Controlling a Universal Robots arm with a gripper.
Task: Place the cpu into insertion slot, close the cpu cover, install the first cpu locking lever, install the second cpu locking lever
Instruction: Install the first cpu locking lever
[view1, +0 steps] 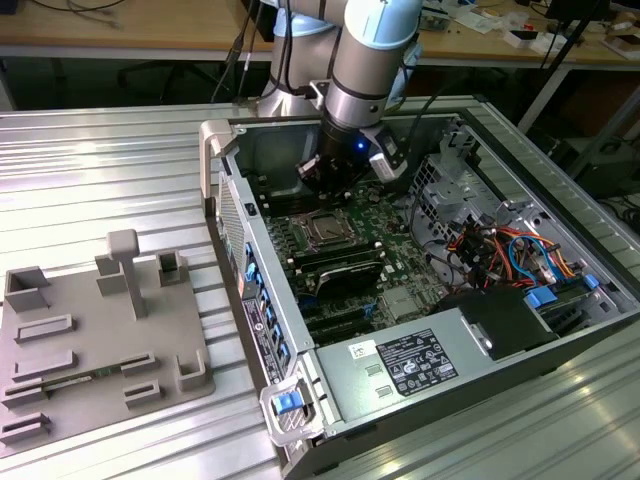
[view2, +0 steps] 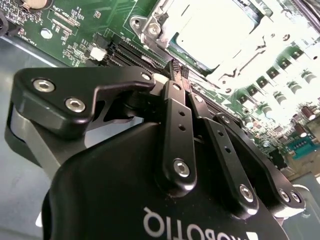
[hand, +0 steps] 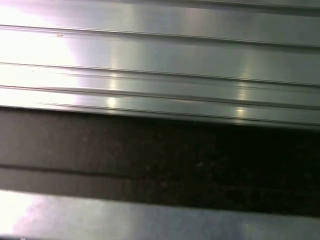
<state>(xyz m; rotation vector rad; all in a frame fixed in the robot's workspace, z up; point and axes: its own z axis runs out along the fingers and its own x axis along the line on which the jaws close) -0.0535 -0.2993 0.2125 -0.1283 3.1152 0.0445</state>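
Ribbed aluminium table (view1: 120, 170). On the exterior view's left of it sits a grey fixture tray (view1: 60, 360), and to the exterior view's right an open computer case (view1: 265, 320) lying on its side.

- Green motherboard (view1: 390, 250) faces up inside the case. The arm (view1: 365, 60) comes down over its far end.
- Gripper (view1: 325, 172) hangs just above the board, on the far side of the insertion slot (view1: 325, 232).
- In the second wrist view the gripper (view2: 175, 67) has its fingertips drawn together. Can't tell if anything thin is pinched between them.
- Insertion slot is mid-board, near the far wall of the case.
- Cpu cover (view2: 151, 26) looks folded down flat around the slot.
- Cpu (view2: 212, 25) reads as the bright metal square showing through the cover's window, so it looks seated. Glare hides the detail, and I can't make out the lever positions.

Handling, my judgement:
- Cpu: light, rigid, slick metal top, delicate contact side. Hold it by opposite edges and keep it level.
- Cover: thin, stiff sheet metal on a hinge. Push on the frame edge away from the hinge, never on the chip.
- Levers: likely springy wire. Take them at the free hooked end.
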